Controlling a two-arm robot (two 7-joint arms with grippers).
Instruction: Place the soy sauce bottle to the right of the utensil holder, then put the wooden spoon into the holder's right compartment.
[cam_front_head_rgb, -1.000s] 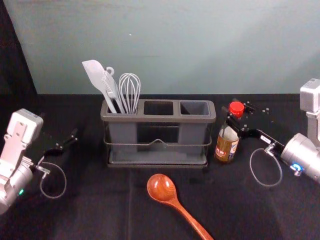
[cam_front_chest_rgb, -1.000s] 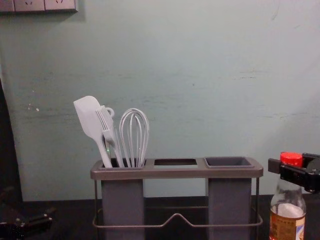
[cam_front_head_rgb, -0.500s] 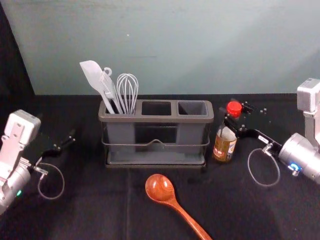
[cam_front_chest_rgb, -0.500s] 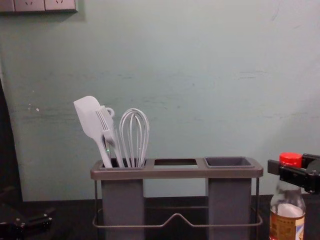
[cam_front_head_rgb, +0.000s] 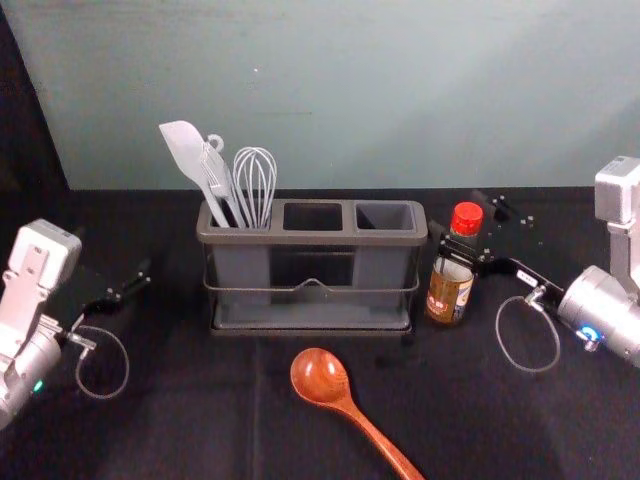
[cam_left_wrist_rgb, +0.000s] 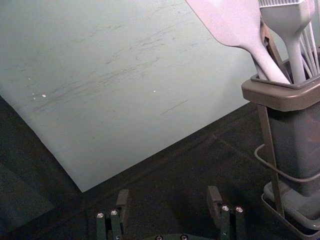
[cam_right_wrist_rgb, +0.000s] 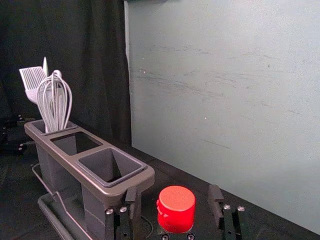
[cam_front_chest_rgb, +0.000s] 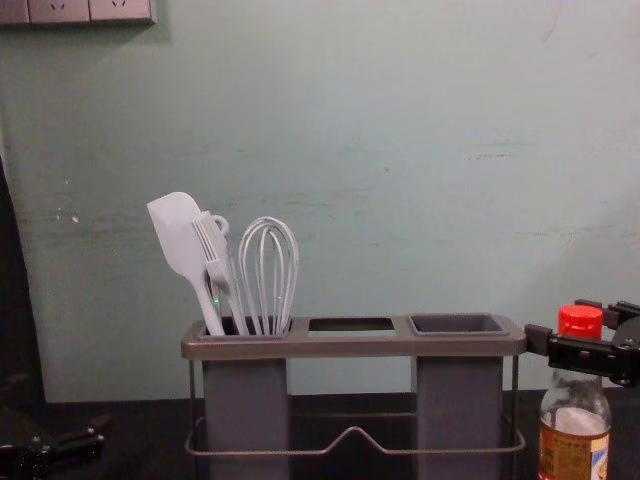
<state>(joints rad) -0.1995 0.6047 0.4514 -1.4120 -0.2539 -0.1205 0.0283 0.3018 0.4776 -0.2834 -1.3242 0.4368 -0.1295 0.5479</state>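
Wall (cam_front_head_rgb: 400, 100): pale, behind the dark worktop (cam_front_head_rgb: 200, 420). Utensil holder (cam_front_head_rgb: 390, 240): upright on the worktop, three compartments in a row. My right gripper (cam_front_head_rgb: 456, 213): at the holder's right end, jaws spread, one to either side of the soy sauce bottle's upper part, with gaps beside the cap; whether the inner jaw touches the holder I cannot tell. My left gripper (cam_front_head_rgb: 143, 274): parked to the left of the holder, jaws spread. Wooden spoon (cam_front_head_rgb: 320, 376): lying in front of the holder, bowl towards it, handle slanting nearer and to the right. Soy sauce bottle (cam_front_head_rgb: 448, 290): standing upright on the worktop, just right of the holder. Spatula (cam_front_head_rgb: 185, 150), whisk (cam_front_head_rgb: 255, 180) and brush (cam_front_chest_rgb: 208, 238): in the left compartment, heads up. Cap (cam_right_wrist_rgb: 176, 209): red, on the bottle.
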